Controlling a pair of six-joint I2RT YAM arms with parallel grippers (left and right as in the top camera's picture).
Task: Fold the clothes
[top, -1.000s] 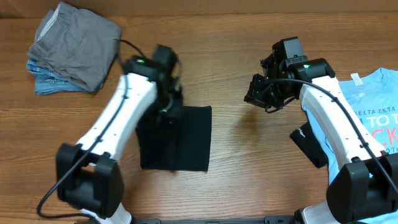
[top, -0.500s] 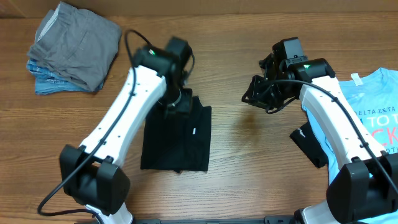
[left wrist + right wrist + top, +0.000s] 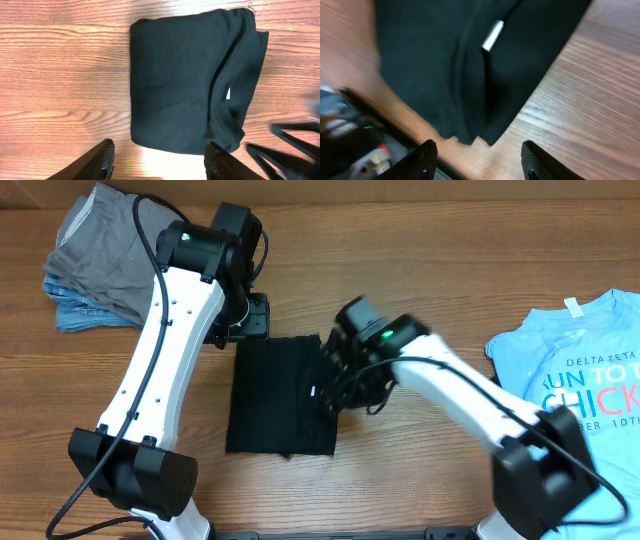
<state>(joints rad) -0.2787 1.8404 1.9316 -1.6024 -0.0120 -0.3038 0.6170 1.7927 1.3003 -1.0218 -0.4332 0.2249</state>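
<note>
The clothes' black T-shirt lies folded into a rectangle on the wooden table, its small white neck tag showing near the right fold. My left gripper hovers just beyond the shirt's far edge, open and holding nothing; in the left wrist view its fingertips frame bare wood below the shirt. My right gripper is over the shirt's right edge, also open. In the right wrist view the shirt and tag lie ahead of that gripper.
A folded grey piece is stacked on a blue one at the far left. A light-blue printed tee lies spread at the right edge. The right gripper's fingers show blurred at the lower right of the left wrist view.
The left gripper opened, left the black shirt and drew back past its far edge. The right arm swung left across the table to the shirt's right edge while opening.
</note>
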